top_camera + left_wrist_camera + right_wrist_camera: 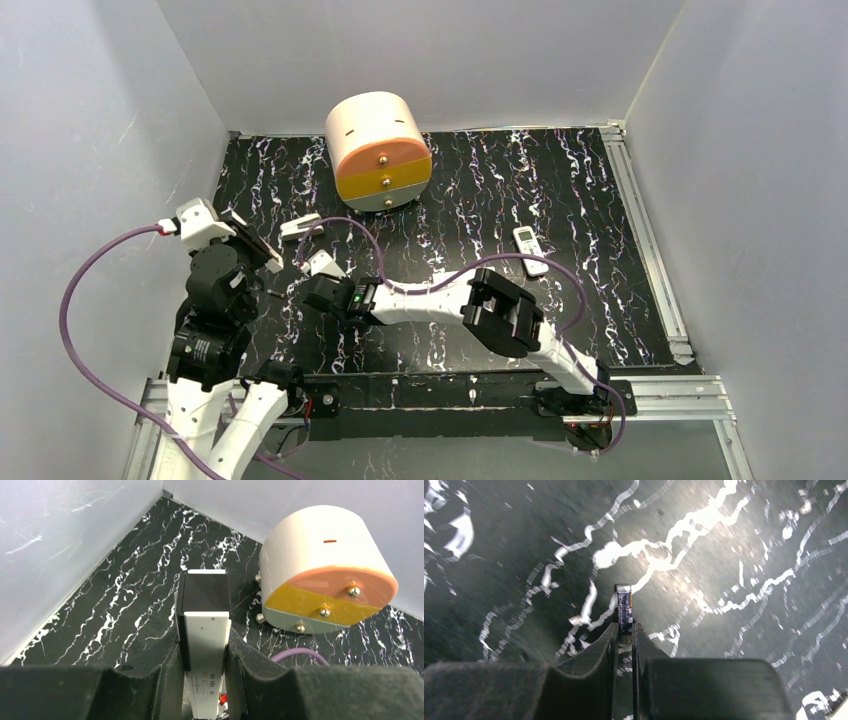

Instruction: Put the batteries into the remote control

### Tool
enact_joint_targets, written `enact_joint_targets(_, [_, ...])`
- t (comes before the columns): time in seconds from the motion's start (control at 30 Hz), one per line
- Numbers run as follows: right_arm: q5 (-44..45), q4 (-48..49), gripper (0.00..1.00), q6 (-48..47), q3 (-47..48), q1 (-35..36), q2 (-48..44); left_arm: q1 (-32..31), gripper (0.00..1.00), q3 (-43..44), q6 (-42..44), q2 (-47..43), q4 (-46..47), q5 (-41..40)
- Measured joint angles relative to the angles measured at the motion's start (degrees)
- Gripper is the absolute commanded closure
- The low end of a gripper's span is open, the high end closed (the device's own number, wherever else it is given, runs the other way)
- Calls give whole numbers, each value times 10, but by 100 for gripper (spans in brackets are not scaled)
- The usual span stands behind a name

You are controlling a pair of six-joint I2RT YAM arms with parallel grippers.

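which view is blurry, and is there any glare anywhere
Right wrist view: tabletop smeared and soft, glare on its white veins, yet the battery in the right gripper reads sharp. Left wrist view: crisp, held white piece evenly lit. Top external view: sharp, soft shadows.

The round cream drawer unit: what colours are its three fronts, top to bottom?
Round cream drawer unit: salmon pink, yellow, pale grey. Clearest in left wrist view.

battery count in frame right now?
1. A battery is clamped in the right gripper, low over the black marbled table, seen in the right wrist view. The second isn't visible in any view; it may be hidden.
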Motion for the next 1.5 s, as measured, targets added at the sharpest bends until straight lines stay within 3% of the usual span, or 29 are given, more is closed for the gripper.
enact_joint_targets(0.3, [7, -32, 85, 48, -115, -17, -93, 0, 100, -53, -59, 35, -14, 93])
enact_joint_targets(0.5, [8, -37, 85, 83, -206, -38, -186, 0, 100, -122, -91, 71, 14, 225])
enact_joint_targets(0.77, [3, -18, 85, 124, -299, -84, -312, 0, 100, -129, -108, 291, 150, 503])
enact_joint_targets(0.9, [-3, 9, 85, 147, -345, -98, -381, 0, 100, -130, -154, 365, 235, 590])
enact_joint_targets(1.13, [-14, 41, 84, 179, -371, -113, -476, 0, 100, -128, -200, 444, 319, 667])
enact_joint_targets(1.5, [-66, 64, 82, 181, -375, -115, -493, 0, 100, -127, -202, 446, 347, 766])
